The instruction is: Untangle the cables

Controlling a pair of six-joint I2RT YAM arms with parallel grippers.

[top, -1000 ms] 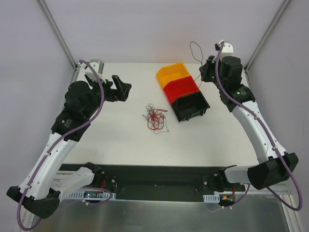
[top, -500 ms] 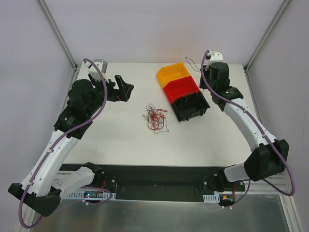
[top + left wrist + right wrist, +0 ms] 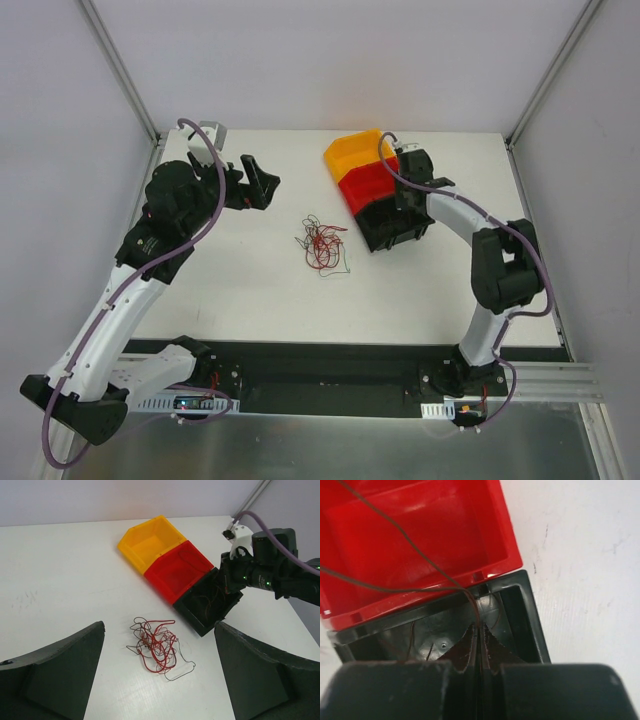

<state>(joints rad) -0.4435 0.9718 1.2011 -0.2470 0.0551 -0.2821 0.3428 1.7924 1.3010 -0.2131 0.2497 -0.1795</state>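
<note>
Fingers split their work: right fingers (image 3: 465, 647) pinched shut on one dark cable (image 3: 475, 610), left fingers (image 3: 55, 675) spread wide and holding nothing.
Nearest, at the centre of the top view, the tangle of cables (image 3: 322, 243) (red loops mostly, some darker) lies on the white counter (image 3: 250, 290), well apart from the left fingers at upper left. Right of it, the right fingers sit over the mouth of the black bin (image 3: 385, 238), thin strands inside; the dark cable runs on across the red bin (image 3: 505, 535). Farthest, the yellow bin (image 3: 360, 150) touches the red one.
</note>
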